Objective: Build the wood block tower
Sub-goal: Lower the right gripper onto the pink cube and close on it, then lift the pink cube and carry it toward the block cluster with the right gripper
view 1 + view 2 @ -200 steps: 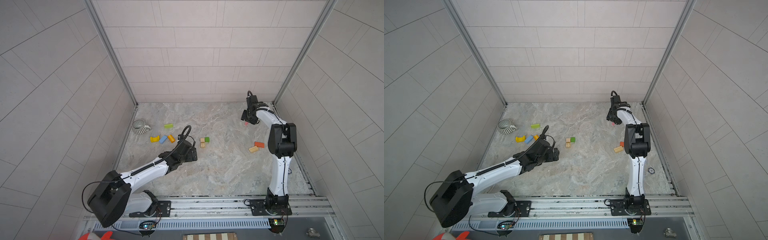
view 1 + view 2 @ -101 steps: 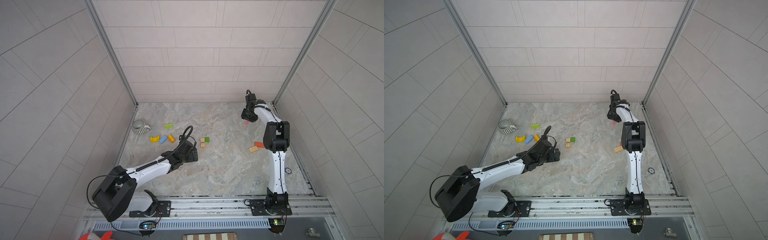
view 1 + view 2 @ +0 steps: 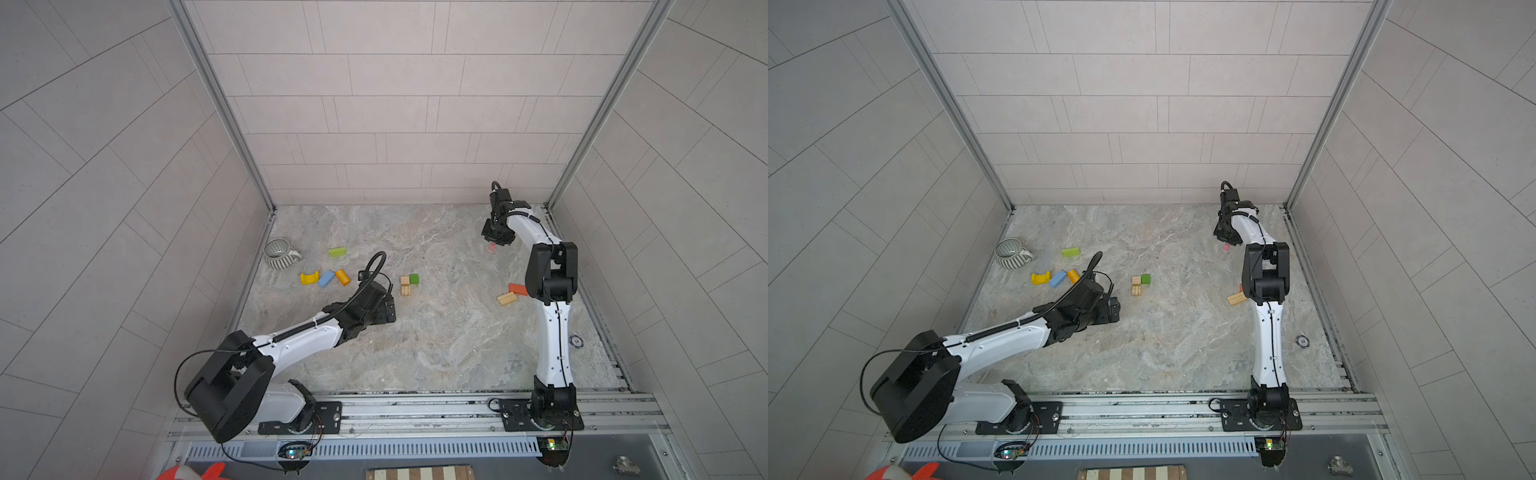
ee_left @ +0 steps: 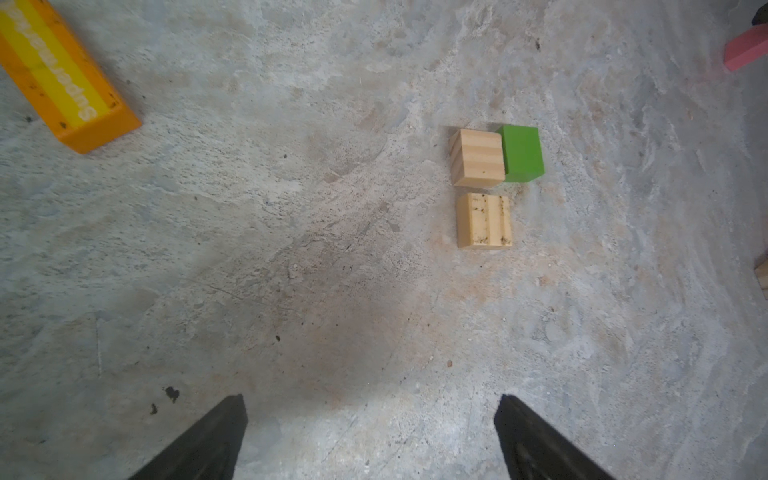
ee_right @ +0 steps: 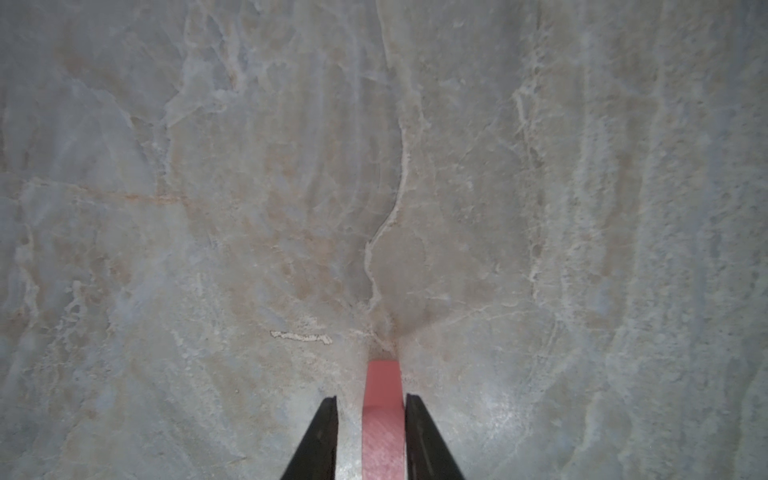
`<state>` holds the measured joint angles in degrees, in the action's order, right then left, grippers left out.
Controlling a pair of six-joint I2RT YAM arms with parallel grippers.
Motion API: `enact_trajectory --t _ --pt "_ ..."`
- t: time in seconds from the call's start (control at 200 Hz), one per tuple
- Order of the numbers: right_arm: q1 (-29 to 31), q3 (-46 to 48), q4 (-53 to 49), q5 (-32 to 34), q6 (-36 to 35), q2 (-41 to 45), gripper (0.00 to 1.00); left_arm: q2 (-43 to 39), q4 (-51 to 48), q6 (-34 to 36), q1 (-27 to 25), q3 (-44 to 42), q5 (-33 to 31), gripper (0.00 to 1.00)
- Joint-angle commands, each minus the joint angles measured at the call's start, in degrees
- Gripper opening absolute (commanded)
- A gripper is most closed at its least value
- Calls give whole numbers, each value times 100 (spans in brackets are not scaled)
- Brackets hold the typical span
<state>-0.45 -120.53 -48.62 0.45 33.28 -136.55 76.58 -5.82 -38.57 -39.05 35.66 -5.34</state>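
Note:
The wood blocks lie scattered on the marble floor. My right gripper (image 3: 494,242) (image 5: 371,401) is down at the far right, straddling a pink block (image 5: 382,382) (image 3: 492,247). One finger touches the block and a narrow gap shows at the other. My left gripper (image 3: 390,309) (image 4: 370,415) is wide open and empty, just short of two tan cubes (image 4: 478,158) (image 4: 484,220) and a green cube (image 4: 521,153) (image 3: 414,279). An orange block (image 3: 343,276) (image 4: 62,83), a blue block (image 3: 326,279) and a yellow arch (image 3: 309,278) lie left of it.
A lime block (image 3: 337,252) and a grey ribbed mug (image 3: 278,253) sit at the far left by the wall. A red-orange block (image 3: 518,289) and a tan ribbed block (image 3: 507,298) lie beside my right arm. A small round chip (image 3: 575,340) lies near the right wall.
My right gripper's jaws have narrowed around the pink block and its arm has lowered and stretched out a little. The left arm has barely moved and stays open.

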Motion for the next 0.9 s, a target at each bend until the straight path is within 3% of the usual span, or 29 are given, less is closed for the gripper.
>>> enact_trajectory --t 0.0,0.335,0.555,0.891 --pt "-26 -106 -236 52 14 -78 24 59 32 -15 -17 64 -94 100" --pt "-1 129 -266 43 -100 143 9 -139 -80 -45 -11 -4 -285 100" --pt "105 487 -123 -112 -137 494 6 -226 -156 -31 -7 -6 -330 100" --pt "414 3193 1958 -1572 622 2258 4 -1022 -313 -121 10 -347 -661 100"
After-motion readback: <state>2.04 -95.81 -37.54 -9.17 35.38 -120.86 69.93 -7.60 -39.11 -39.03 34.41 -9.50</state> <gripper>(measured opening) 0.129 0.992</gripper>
